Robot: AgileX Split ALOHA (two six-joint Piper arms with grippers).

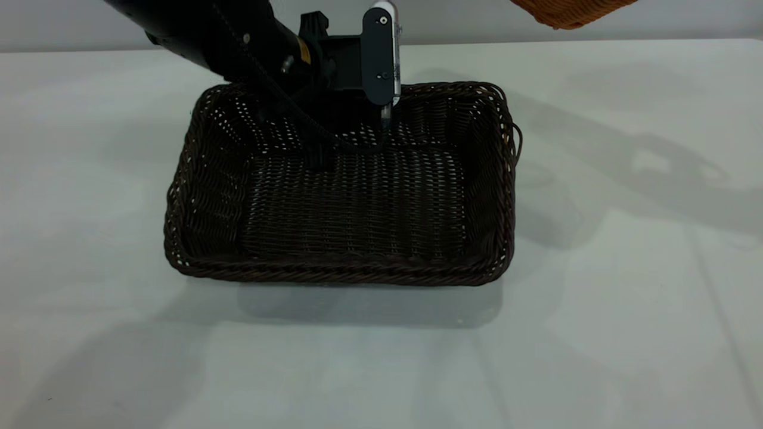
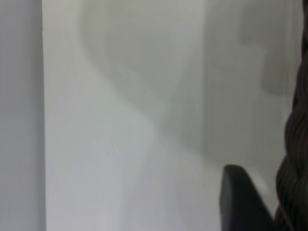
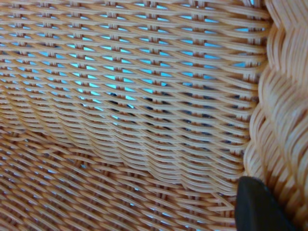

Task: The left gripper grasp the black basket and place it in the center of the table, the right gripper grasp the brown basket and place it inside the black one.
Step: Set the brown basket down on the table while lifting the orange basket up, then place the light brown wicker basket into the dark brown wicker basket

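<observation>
Dark woven black basket (image 1: 351, 202) sits flat near the middle of the pale counter (image 1: 626, 310), open side up, nothing inside. Left end effector (image 1: 351, 140) reaches down from the upper left over the far rim, fingers at the far wall; clenched on that rim or merely straddling it, cannot tell. In left wrist view, one dark finger (image 2: 240, 202) just beside braided dark rim (image 2: 294, 159), bare counter (image 2: 120, 120) beyond. Orange-tan brown basket (image 1: 569, 12) only partly in frame at top edge of exterior view, lifted clear of the counter, well apart from the dark one. Right wrist view filled by its weave (image 3: 134, 106) and braided rim; one dark fingertip (image 3: 260, 207) against rim, so probably gripped by right end effector, body out of exterior view.
</observation>
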